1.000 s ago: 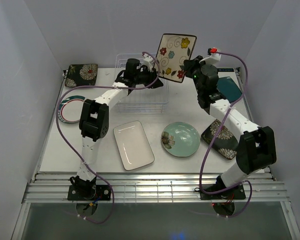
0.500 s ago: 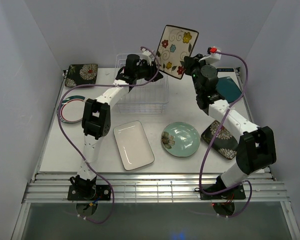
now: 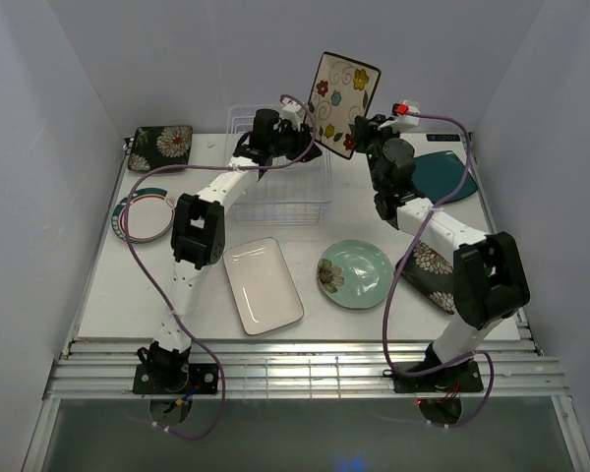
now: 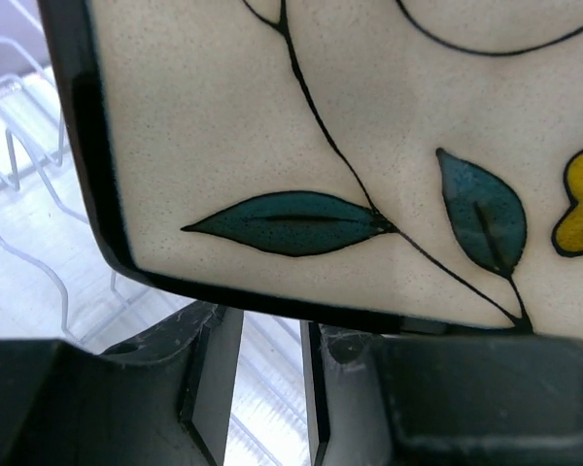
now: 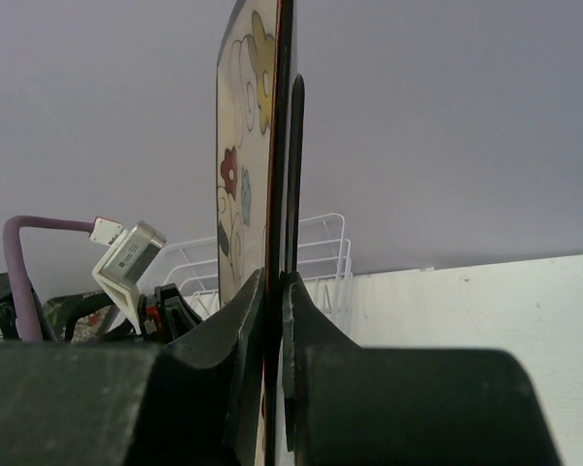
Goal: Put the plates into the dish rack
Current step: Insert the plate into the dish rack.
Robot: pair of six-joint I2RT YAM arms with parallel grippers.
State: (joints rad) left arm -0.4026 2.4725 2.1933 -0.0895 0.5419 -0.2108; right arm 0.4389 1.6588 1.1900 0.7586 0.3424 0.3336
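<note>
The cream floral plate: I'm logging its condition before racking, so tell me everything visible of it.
The cream floral plate is rectangular with rounded corners, glossy like glazed ceramic, dark-rimmed, painted with red, yellow and blue flowers, teal leaves and thin black swirls. No chip or crack shows. It is held on edge in the air, tilted, near the far right corner of the dish rack. The right gripper clamps its right edge; the left gripper sits just below one corner, jaws apart, not gripping it.
</note>
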